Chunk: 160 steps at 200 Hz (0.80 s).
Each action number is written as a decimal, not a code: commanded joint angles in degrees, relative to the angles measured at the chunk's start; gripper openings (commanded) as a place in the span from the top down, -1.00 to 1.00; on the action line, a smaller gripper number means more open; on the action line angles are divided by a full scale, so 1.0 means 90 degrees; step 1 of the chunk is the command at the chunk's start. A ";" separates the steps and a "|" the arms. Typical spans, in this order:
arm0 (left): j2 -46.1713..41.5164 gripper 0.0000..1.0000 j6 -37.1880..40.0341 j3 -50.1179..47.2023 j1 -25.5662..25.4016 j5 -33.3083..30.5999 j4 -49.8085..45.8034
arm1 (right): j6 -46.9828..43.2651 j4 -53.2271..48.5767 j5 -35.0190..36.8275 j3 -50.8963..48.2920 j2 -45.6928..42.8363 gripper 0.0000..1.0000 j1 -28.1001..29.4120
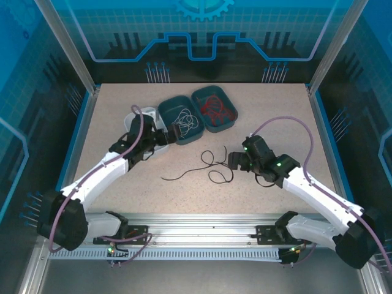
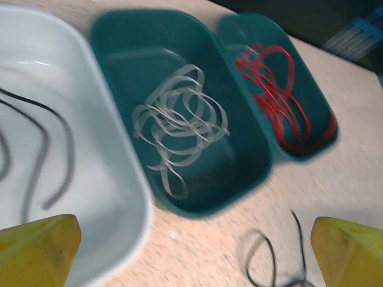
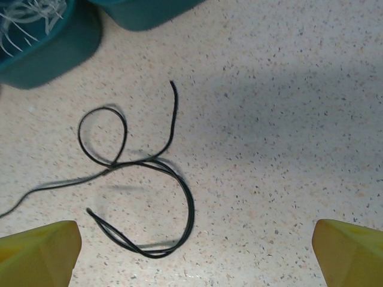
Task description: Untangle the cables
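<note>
Sorting looks well along. Thin red cables (image 2: 281,101) lie coiled in the right-hand teal plastic tray (image 2: 248,30). Thin whitish-grey cables (image 2: 179,128) sit in the middle teal plastic tray (image 2: 119,54), and a few thin black cables (image 2: 68,156) in the white plastic tray (image 2: 108,179). Remaining: a looped black cable bundle (image 3: 190,203) flat on the speckled beige table (image 3: 287,119), just in front of the trays and between the two arms.

Left gripper (image 2: 194,254): yellow fingers spread wide with nothing between them, hovering at the near rims of the white and middle trays. Right gripper (image 3: 194,251): fingers likewise wide apart and empty, above the table, with the loops just ahead.

The bundle appears to be two strands crossing at a small loop, though a single doubled strand cannot be excluded.

Risks:
- Closing on the crossing would catch both strands and pull the loop tight.
- The cable is very thin and lies flush with the table, so the fingers may scrape past it or lose it on the lift.
- A trailing end could snag a tray rim and drag the tray.
</note>
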 commanded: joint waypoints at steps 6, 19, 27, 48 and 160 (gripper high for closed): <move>-0.0214 -0.99 -0.0095 -0.0414 -0.0453 -0.0079 -0.0336 | -0.0022 -0.0244 0.0141 0.0315 0.0659 -0.93 0.0472; -0.0300 -0.98 -0.0222 -0.0558 -0.0644 -0.0172 -0.0334 | -0.0086 -0.0239 0.0037 0.0566 0.1024 -0.80 0.0717; -0.0373 -0.98 -0.0293 -0.0663 -0.0706 -0.0201 -0.0293 | -0.0106 -0.0232 -0.0038 0.0621 0.1224 -0.72 0.0842; -0.0610 -0.98 -0.0426 -0.0950 -0.0761 -0.0285 -0.0075 | -0.0180 -0.0063 -0.0436 0.0664 0.1649 -0.60 0.0971; -0.0905 -0.98 -0.0314 -0.1156 -0.0763 -0.0621 0.0050 | -0.0527 0.0564 -0.1110 0.0737 0.2965 -0.10 0.0937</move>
